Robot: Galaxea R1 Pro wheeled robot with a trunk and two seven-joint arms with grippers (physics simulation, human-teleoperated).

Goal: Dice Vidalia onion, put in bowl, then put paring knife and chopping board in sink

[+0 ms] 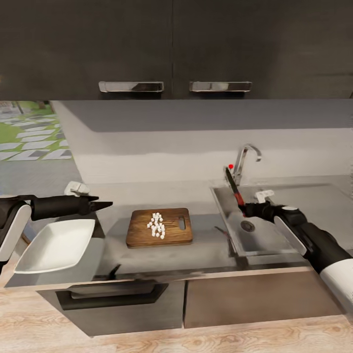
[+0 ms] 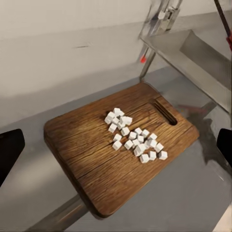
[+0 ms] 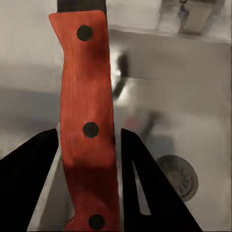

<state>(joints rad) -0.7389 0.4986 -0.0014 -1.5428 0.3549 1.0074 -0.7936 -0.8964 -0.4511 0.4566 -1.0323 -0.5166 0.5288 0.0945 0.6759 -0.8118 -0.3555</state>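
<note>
The dark brown chopping board (image 1: 142, 234) lies on the grey countertop (image 1: 206, 250) with a heap of white diced onion (image 1: 157, 225) on it; the left wrist view has the board (image 2: 87, 159) and the dice (image 2: 133, 137) too. An empty white bowl (image 1: 56, 245) sits at the counter's left end. My left gripper (image 1: 104, 204) hovers open above the gap between bowl and board, its dark fingers (image 2: 9, 154) spread wide. My right gripper (image 1: 243, 210) is shut on the paring knife's red handle (image 3: 87, 121) over the sink (image 1: 274, 240), with the blade (image 1: 230, 180) pointing up and back.
The chrome tap (image 1: 244, 162) with its red-tipped lever (image 1: 230, 166) stands behind the basin, close to the knife tip. The round drain (image 1: 247, 226) lies just below my right gripper. Black upper cabinets (image 1: 171, 49) hang overhead. A drainboard (image 1: 328, 201) extends right of the basin.
</note>
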